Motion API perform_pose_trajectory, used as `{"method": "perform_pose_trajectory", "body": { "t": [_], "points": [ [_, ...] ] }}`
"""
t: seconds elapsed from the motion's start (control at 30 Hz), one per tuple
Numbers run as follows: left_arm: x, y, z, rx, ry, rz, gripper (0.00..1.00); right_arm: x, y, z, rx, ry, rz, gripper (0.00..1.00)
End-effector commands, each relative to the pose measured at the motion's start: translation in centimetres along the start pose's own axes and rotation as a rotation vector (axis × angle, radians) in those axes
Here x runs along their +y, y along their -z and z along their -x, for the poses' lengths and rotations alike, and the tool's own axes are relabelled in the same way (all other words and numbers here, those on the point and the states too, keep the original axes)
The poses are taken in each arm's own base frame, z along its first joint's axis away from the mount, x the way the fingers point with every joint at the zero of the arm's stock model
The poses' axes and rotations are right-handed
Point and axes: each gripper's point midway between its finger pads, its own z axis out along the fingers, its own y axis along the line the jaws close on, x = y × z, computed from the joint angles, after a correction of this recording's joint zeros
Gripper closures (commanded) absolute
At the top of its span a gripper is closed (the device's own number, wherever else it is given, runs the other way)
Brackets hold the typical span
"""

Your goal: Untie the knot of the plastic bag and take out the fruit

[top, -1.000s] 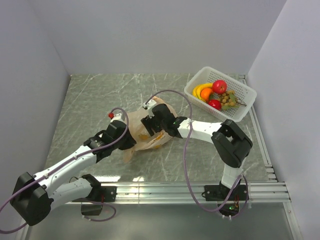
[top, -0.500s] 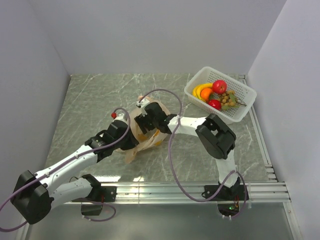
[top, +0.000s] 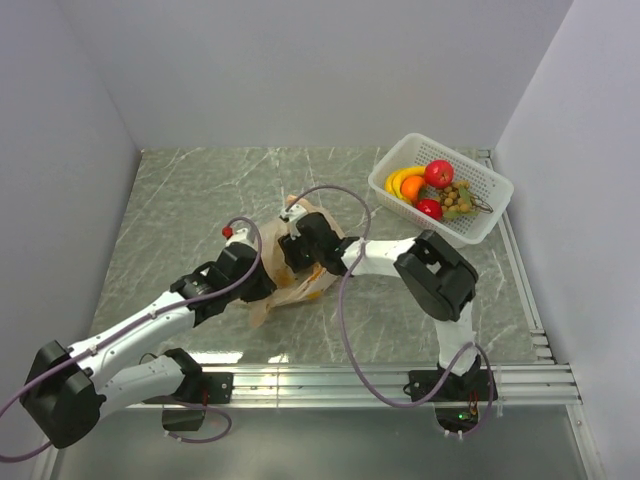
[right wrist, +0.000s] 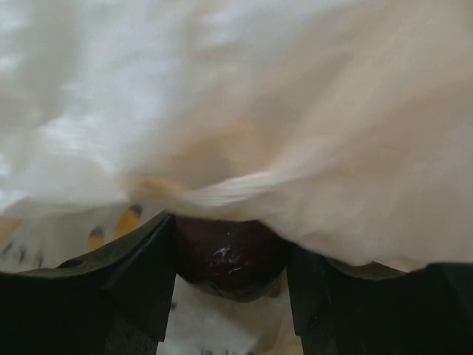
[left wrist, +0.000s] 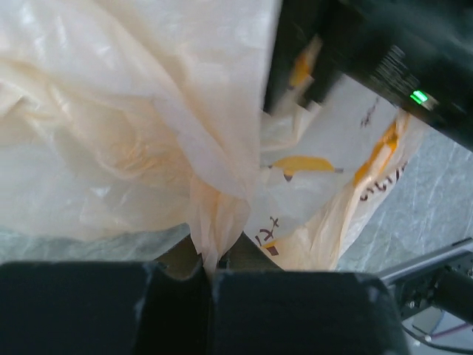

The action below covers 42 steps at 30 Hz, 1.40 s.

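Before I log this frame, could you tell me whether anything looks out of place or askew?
The basket sits skewed to the table at its far right, one corner seemingly past the edge. The bag lies crumpled, pinched by the left end effector; otherwise nothing is spilled.

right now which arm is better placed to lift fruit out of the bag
Right: the right gripper clamps a dark purple fruit inside the plastic bag; the left gripper only pinches the plastic.

The bag (left wrist: 111, 111) is seen as translucent peach-orange, printed with yellow-orange marks. One fruit (right wrist: 230, 255) is shown dark purple. The worktop (top: 180, 200) is veined grey-green; the far-right-corner basket (top: 490, 195) is white, perforated.
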Motion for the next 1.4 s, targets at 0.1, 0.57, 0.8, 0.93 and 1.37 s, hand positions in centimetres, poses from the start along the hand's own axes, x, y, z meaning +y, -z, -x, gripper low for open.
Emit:
{"method": "perform_pose_trajectory", "body": {
  "t": [0.1, 0.57, 0.8, 0.93, 1.37],
  "points": [
    [1.5, 0.5, 1.9, -0.107, 0.029, 0.083, 0.99, 2.3, 5.5, 5.1, -0.144, 0.033, 0.108, 0.90],
    [3.2, 0.6, 4.1, -0.162, -0.014, 0.176, 1.00, 7.8, 16.4, 8.4, -0.220, 0.078, 0.418, 0.91],
    [2.9, 0.6, 3.1, -0.116, -0.020, 0.148, 0.99, 3.7, 22.2, 15.7, -0.412, 0.012, 0.245, 0.97],
    [2.3, 1.6, 3.3, -0.116, -0.024, 0.116, 0.99, -3.8, 25.6, 18.9, -0.504, -0.106, -0.006, 0.97],
    [0.4, 5.7, 4.7, -0.163, -0.159, -0.006, 0.99, -29.4, 32.7, 15.7, -0.615, -0.593, -0.729, 0.96]
  ]
}}
